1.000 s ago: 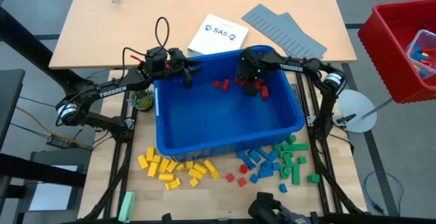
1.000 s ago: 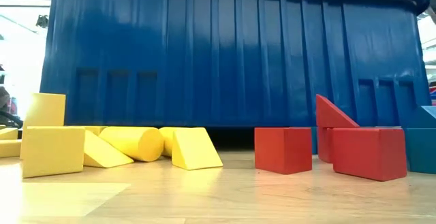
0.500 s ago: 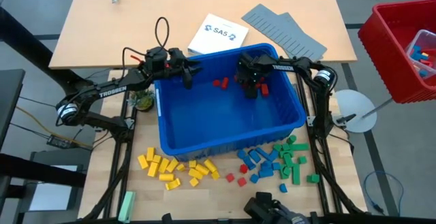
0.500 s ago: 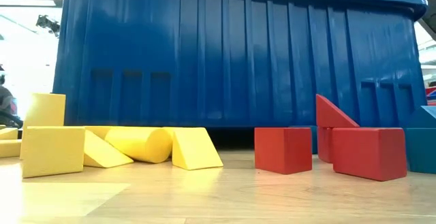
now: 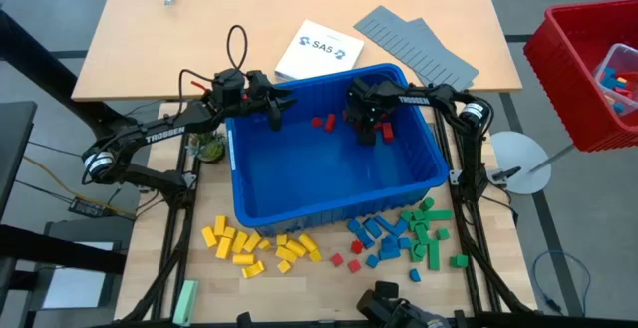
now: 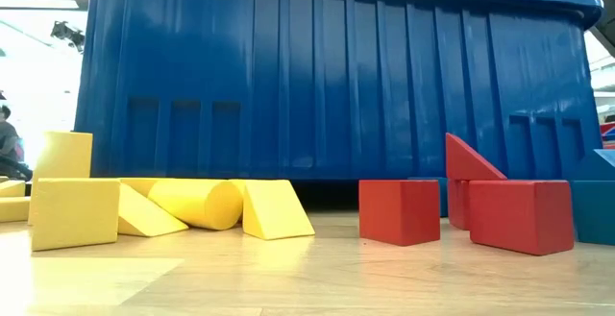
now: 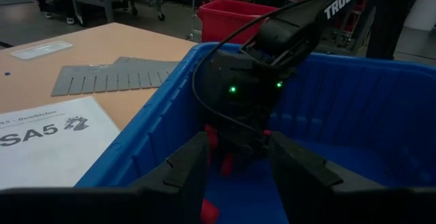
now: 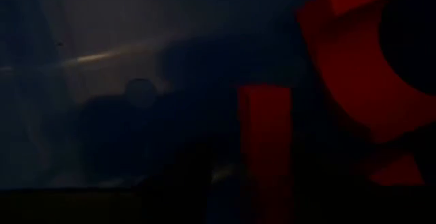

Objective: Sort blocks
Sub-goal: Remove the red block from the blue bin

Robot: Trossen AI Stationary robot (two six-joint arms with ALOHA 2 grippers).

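On the near table I see sorted piles: yellow blocks (image 5: 261, 247), blue blocks (image 5: 375, 238), green blocks (image 5: 431, 236), and a few red blocks (image 5: 345, 262). Most sorting looks done. In the bin (image 5: 329, 213), red bricks (image 5: 322, 123) remain at the far end; their axes are unreadable. My right gripper (image 5: 370, 129) is down among them, grip undetermined. My left gripper (image 5: 276, 109) hangs at the far-left rim, part open, empty.

Left gripper (image 7: 235, 173) fingers (image 7: 187, 166) spread apart over the blue bin (image 7: 157, 132) interior. Right gripper (image 7: 238, 108) opposite, inside the bin, two green lights lit. Red blocks (image 7: 225, 161) beneath it on the bin floor. Tabletop (image 7: 102, 47) beside the bin carries grey ridged panels (image 7: 112, 77) and a printed sheet (image 7: 48, 139). Red bin (image 7: 231, 16) behind.
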